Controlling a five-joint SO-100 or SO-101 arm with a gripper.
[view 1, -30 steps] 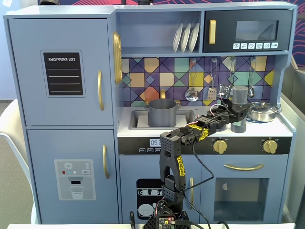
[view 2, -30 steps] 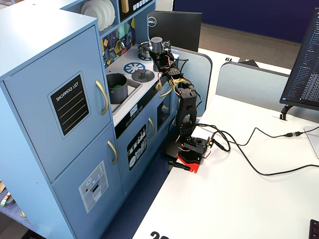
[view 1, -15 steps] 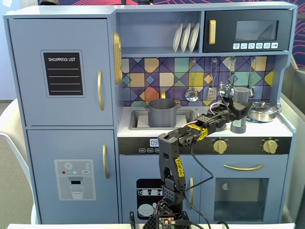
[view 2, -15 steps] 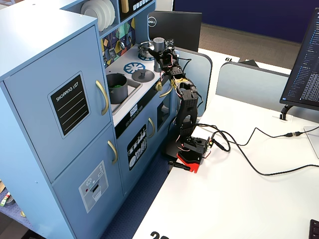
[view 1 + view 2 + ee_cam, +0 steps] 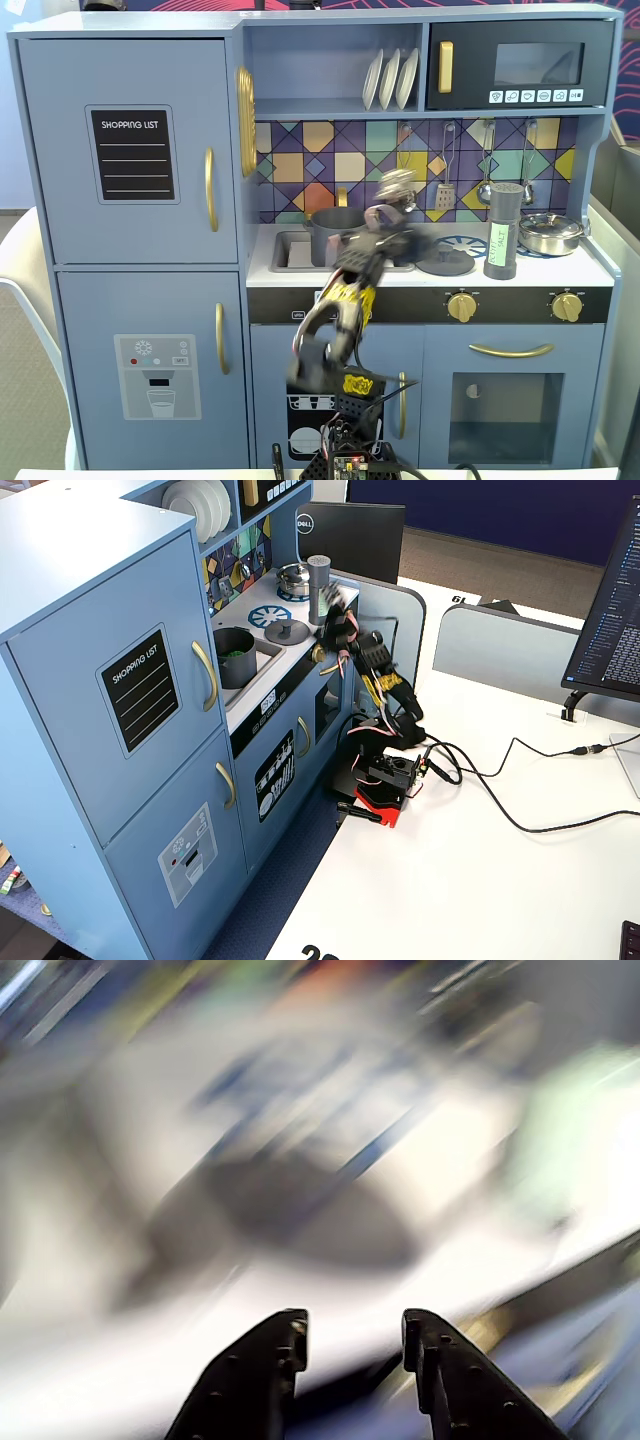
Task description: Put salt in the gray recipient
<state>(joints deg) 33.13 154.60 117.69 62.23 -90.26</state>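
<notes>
The salt (image 5: 502, 232) is a tall dark-gray shaker with a pale green label. It stands upright on the counter's right side, and also shows in the other fixed view (image 5: 318, 576). The gray recipient (image 5: 335, 236) is a matte pot in the sink, seen with something green inside in a fixed view (image 5: 234, 655). My gripper (image 5: 397, 188) is motion-blurred above the counter, between the pot and the shaker and touching neither. In the wrist view my gripper (image 5: 352, 1328) is open and empty; the scene behind it is too blurred to read.
A flat gray knobbed lid (image 5: 445, 262) lies on the stove between pot and shaker. A shiny steel pan (image 5: 550, 232) sits right of the shaker. Utensils (image 5: 445, 165) hang on the backsplash. The arm's base (image 5: 385, 780) stands on the white table by the kitchen front.
</notes>
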